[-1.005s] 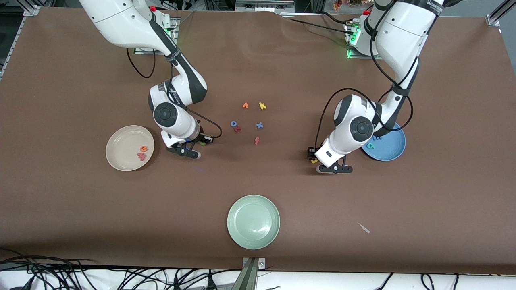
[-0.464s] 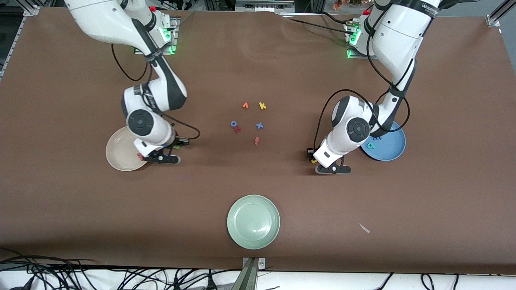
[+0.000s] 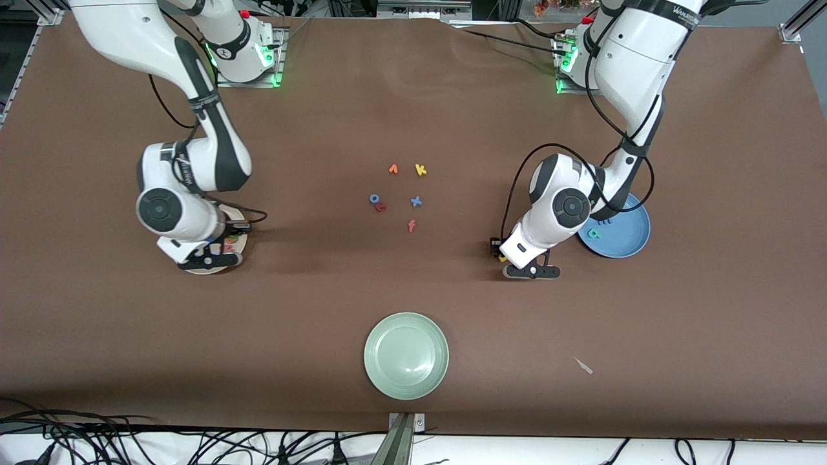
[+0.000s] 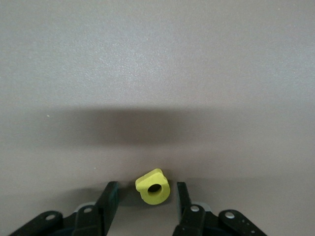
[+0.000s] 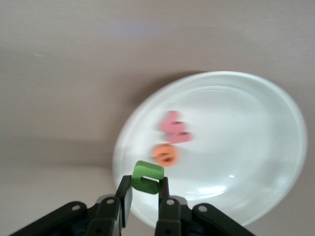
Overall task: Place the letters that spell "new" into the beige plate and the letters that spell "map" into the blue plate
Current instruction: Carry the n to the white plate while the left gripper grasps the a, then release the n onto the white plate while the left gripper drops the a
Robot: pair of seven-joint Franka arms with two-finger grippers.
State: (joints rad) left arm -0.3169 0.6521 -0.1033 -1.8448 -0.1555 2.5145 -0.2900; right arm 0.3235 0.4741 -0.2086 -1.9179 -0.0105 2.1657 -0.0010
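Note:
My right gripper point(image 5: 145, 186) is shut on the green "n" point(image 5: 146, 176) and hangs over the beige plate point(image 5: 256, 147). The pinkish-red "w" point(image 5: 173, 129) and the orange "e" point(image 5: 166, 154) lie in that plate. In the front view the right hand covers most of the beige plate point(image 3: 240, 246). My left gripper point(image 4: 145, 195) is low over the table and open, with the yellow letter point(image 4: 153, 188) lying between its fingers and a gap on each side. The blue plate point(image 3: 623, 234) stands beside it and holds the blue "m" point(image 3: 604, 221) and the teal letter point(image 3: 593, 234).
A pale green plate point(image 3: 406, 355) stands near the front edge. In the table's middle lie an orange letter point(image 3: 393, 169), a yellow "k" point(image 3: 420, 170), a blue "o" point(image 3: 374, 199) touching a red letter point(image 3: 381, 207), a blue "x" point(image 3: 416, 201) and an orange-red "f" point(image 3: 411, 225).
My right arm has carried the green "n" from near the middle of the table to over the beige plate. The left gripper's fingers have drawn closer round the yellow letter.

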